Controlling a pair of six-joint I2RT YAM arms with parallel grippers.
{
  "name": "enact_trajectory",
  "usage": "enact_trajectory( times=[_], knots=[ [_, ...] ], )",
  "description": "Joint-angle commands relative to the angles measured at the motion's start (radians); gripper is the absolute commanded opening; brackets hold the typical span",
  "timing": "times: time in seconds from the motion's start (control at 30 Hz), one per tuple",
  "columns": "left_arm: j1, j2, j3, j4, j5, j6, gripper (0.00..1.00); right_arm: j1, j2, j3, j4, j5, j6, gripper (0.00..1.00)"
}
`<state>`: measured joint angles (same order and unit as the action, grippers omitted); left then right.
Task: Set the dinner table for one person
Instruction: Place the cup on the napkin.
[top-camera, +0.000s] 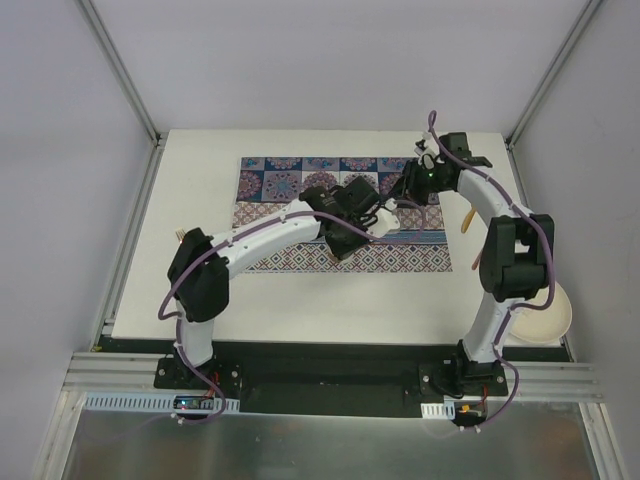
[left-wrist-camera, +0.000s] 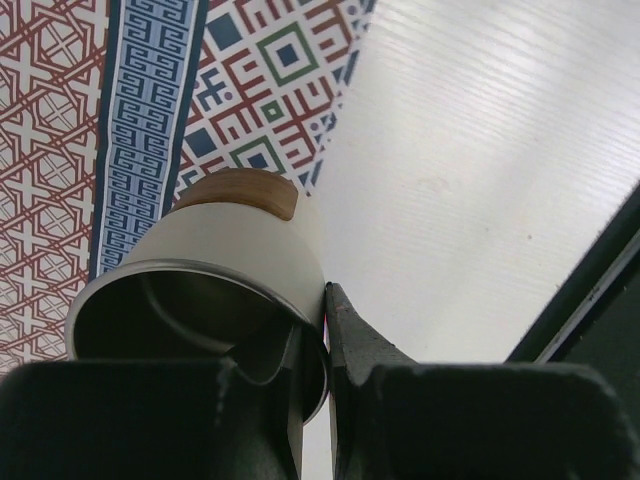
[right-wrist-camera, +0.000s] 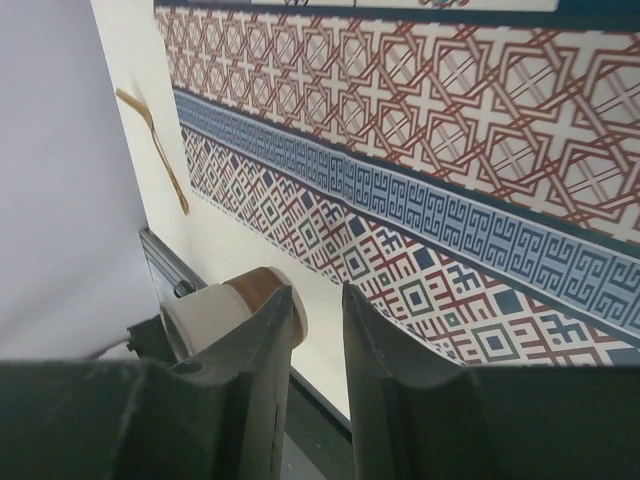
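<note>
Now left gripper (left-wrist-camera: 318, 320) pinches cup (left-wrist-camera: 240, 245) rim above placemat (left-wrist-camera: 60, 150); right gripper (right-wrist-camera: 318, 300) (empty) slightly parted

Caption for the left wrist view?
Left gripper pinches the white cup by its rim above the edge of the patterned placemat.

A robotics lab cell: left arm (top-camera: 250, 238) and right arm (top-camera: 500, 250) bolted to an aluminium rail (top-camera: 330, 385) before a white table (top-camera: 300, 300), plain panels (top-camera: 60, 200) around.
</note>
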<state>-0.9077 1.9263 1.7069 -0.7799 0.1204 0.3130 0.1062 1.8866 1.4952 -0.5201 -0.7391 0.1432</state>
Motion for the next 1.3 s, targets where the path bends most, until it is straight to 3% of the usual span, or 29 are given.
enact_trajectory(
  times=[0.0,0.2,0.3,0.33,0.4,0.57,0.73,0.9,1.07,1.27],
  knots=[
    [-0.037,-0.159,-0.042,-0.038,0.028,0.122,0.00,0.029,-0.027,0.086,-0.124,-0.036,-0.098,0.29],
    [-0.036,-0.263,-0.041,-0.056,0.088,0.265,0.00,0.072,0.015,0.299,-0.418,0.030,-0.302,0.31],
    [-0.036,-0.251,0.032,-0.120,0.160,0.333,0.00,0.075,0.086,0.524,-0.631,0.029,-0.466,0.34],
    [-0.036,-0.230,0.052,-0.140,0.165,0.345,0.00,0.078,0.138,0.675,-0.761,0.033,-0.505,0.35],
    [-0.033,-0.207,0.091,-0.174,0.192,0.369,0.00,0.098,0.173,0.781,-0.866,0.096,-0.608,0.35],
    [-0.031,-0.081,0.157,-0.286,0.229,0.370,0.00,0.121,0.049,0.559,-0.816,0.111,-0.671,0.38],
    [-0.031,-0.021,0.174,-0.294,0.281,0.367,0.00,0.151,-0.003,0.415,-0.758,0.145,-0.630,0.36],
    [-0.020,0.025,0.194,-0.291,0.294,0.377,0.00,0.174,-0.101,0.167,-0.614,0.141,-0.565,0.36],
    [-0.019,0.076,0.250,-0.289,0.294,0.379,0.00,0.190,-0.155,0.091,-0.560,0.156,-0.524,0.36],
    [-0.017,0.134,0.318,-0.289,0.292,0.383,0.00,0.216,-0.132,0.151,-0.570,0.164,-0.501,0.36]
  ],
)
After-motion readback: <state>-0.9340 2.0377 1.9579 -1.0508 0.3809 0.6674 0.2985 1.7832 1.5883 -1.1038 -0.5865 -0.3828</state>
